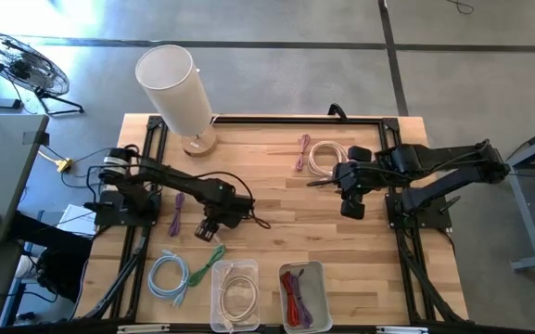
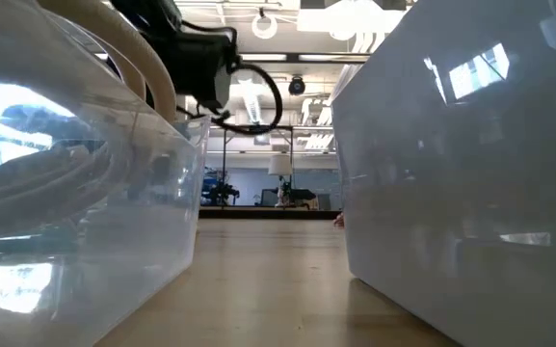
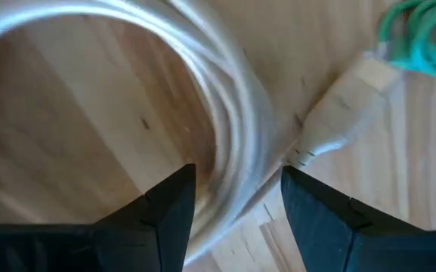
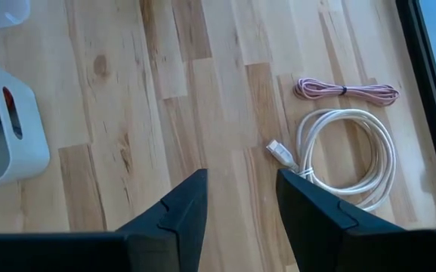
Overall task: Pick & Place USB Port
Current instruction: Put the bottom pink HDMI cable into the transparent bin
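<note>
My left gripper [image 1: 210,228] is at the table's near left, its fingers [image 3: 236,198] on either side of a coiled white cable [image 3: 225,98]. The cable's plug [image 3: 342,106] points toward a green cable [image 3: 422,34]. My right gripper [image 1: 352,206] is open and empty above the table's right middle [image 4: 240,200]. A second white coiled cable [image 4: 346,155] and a pink bundled cable [image 4: 346,91] lie flat on the table beyond the right gripper, at the far middle [image 1: 323,156]. My left gripper has the white coil's bundled strands [image 3: 229,189] between its two fingers, which come from above and lie across the strands. The rest of the loop spreads out beyond the fingertips over the wood. The coil lies on the table.
Near the front edge stand a clear bin [image 1: 235,295] with a white cable and a grey bin [image 1: 301,295] with red and purple cables. A light blue coil [image 1: 170,276], a green cable [image 1: 213,255] and a purple cable [image 1: 176,213] lie nearby. A white cylinder lamp [image 1: 176,88] stands at the far left.
</note>
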Robot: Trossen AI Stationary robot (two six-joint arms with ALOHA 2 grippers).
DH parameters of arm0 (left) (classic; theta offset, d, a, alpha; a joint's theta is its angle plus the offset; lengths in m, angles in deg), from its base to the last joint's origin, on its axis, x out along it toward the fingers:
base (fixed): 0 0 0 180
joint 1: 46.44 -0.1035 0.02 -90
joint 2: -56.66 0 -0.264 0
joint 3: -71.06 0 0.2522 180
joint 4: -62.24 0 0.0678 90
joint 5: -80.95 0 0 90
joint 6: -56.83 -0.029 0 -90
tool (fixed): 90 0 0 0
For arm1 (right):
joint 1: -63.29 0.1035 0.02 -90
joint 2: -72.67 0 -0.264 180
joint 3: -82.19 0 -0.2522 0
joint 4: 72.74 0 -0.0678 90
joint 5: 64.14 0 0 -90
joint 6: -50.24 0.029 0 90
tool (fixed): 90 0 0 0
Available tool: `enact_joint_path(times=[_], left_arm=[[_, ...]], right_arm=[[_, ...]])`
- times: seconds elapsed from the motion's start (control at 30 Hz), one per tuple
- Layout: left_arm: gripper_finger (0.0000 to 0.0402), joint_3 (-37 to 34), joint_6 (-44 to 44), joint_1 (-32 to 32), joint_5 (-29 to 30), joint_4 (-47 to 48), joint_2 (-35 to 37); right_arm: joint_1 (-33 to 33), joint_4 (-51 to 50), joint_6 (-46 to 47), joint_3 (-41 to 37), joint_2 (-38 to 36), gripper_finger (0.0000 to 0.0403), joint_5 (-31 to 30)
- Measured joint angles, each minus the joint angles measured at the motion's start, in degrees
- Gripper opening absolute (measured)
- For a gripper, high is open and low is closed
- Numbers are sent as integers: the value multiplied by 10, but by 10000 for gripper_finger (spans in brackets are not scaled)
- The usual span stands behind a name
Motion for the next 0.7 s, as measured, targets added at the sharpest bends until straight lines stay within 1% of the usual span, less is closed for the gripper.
enact_joint_path(times=[0.1,0.17,0.23,0.3,0.33,0.37,0.47,0.5,0.6,0.7], left_arm=[[188,3,-8,0,-1,0,-28],[168,3,-3,0,7,0,-36],[125,3,20,0,22,0,-42],[59,6,31,0,33,2,-41],[34,9,40,0,35,7,-36],[25,14,48,0,38,13,-34],[28,32,92,-1,66,51,-26],[27,40,101,-3,65,65,-20],[27,83,129,-4,72,83,10],[27,128,163,9,79,128,43]], right_arm=[[0,0,1,0,0,149,1],[0,0,0,0,0,149,1],[0,0,0,0,0,149,1],[0,0,0,0,0,149,1],[0,0,-1,0,0,149,1],[0,0,-1,0,0,149,0],[0,0,-5,0,0,149,-1],[0,0,-5,0,0,149,-1],[0,0,-6,0,0,149,-1],[0,-2,-6,0,0,149,-1]])
